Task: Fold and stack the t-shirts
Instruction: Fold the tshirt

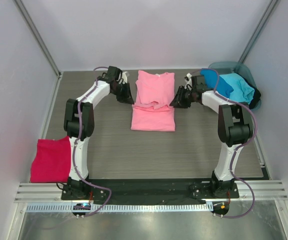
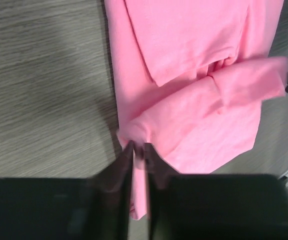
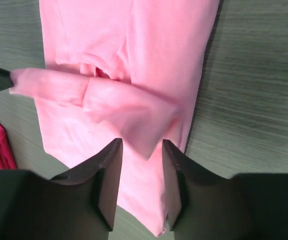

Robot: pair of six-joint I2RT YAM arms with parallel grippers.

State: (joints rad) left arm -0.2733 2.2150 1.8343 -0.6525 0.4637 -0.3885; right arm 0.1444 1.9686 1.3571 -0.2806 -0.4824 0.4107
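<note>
Left tool point(image 2: 139, 146) stands almost together, pinching a puckered fold at the left edge of the light pink t-shirt point(image 1: 154, 107). The right tool point(image 3: 141, 143) stands apart, with a loose fold lying between its jaws at the right edge. The shirt lies on the bench point(image 1: 109, 150) between both tools, squared half nearer, collar end farther.

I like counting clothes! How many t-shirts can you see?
4. A pink one in the middle of the table, a crimson one at the near left edge, and a blue one and a turquoise one on the tub, far right. More may hide underneath.
</note>
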